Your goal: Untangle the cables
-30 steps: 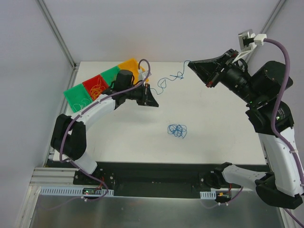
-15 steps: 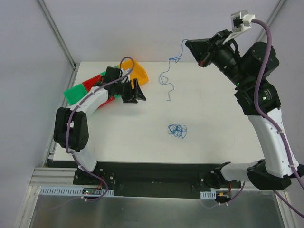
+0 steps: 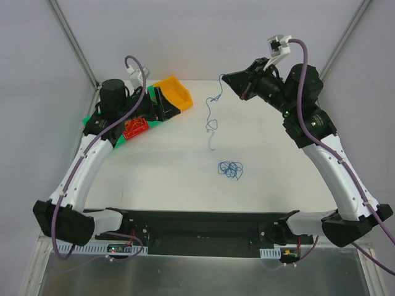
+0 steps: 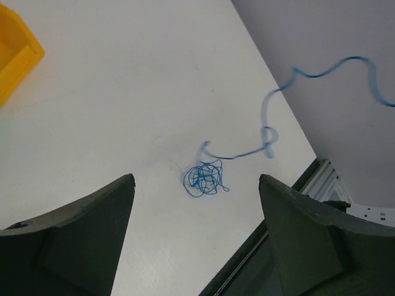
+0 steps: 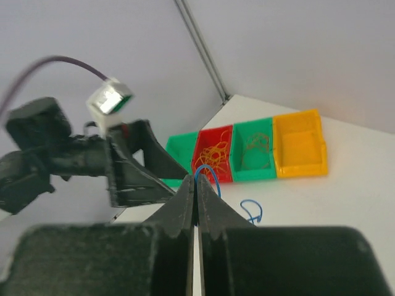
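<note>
Pinching top end of single blue wire [image 4: 266, 114], right fingers [image 5: 182, 209] closed, raised over far counter [image 3: 278, 154]; wire dangles free. Blue clump [image 3: 231, 169] lies mid-counter, apart from both. Left fingers [image 4: 92, 234] spread wide, gripping nothing. Red bin [image 5: 213, 154] holds orange wires [image 5: 216, 150]; green bin [image 5: 252, 148] beside it, few thin strands

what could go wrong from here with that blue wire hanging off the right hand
1. The right hand pinches the blue wire only at its fingertips; such a thin strand may slip out and fall.
2. The wire's loose end hangs near the blue clump, so it might snag it again.
3. The open left hand is raised clear of the orange bin but could knock it if lowered.
</note>
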Available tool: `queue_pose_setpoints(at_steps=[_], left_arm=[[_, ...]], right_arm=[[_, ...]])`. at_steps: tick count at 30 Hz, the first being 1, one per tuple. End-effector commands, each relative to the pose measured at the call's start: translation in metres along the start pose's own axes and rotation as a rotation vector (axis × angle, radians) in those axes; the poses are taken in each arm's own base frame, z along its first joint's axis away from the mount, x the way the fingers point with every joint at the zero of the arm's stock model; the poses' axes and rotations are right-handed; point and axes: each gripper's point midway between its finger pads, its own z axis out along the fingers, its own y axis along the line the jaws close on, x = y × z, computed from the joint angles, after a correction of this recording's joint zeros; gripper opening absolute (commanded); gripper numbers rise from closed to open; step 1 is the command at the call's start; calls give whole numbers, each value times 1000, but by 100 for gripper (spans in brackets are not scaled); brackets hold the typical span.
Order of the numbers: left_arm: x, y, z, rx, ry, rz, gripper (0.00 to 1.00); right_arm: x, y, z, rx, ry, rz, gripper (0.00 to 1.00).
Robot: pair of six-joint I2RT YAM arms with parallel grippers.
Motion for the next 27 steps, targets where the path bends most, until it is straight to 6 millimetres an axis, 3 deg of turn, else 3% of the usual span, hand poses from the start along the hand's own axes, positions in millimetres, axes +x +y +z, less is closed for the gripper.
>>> queue_pose_setpoints(at_steps=[1, 7, 15, 16, 18, 21, 24, 27], left_arm=[[0, -30, -36, 50, -61, 48, 82], [47, -17, -65, -51, 4, 21, 88], [105, 25, -71, -215, 134, -91, 92], [111, 28, -69, -221, 150, -119, 90], [124, 27, -61, -182, 211, -161, 71], [139, 28, -49, -153, 292, -195, 65], [151, 35, -32, -184, 335, -219, 73], [157, 41, -4, -222, 377, -196, 77]], right_arm=[[7, 14, 1, -83, -25, 76, 0], [87, -7, 21, -65, 83, 188, 0], [226, -25, 60, -101, 366, 309, 0], [249, -32, 62, -84, 423, 336, 0], [280, -38, 60, -69, 508, 378, 1], [312, -44, 52, -72, 604, 393, 7], [336, -58, 40, -27, 693, 356, 14], [343, -76, 25, 35, 743, 330, 31]])
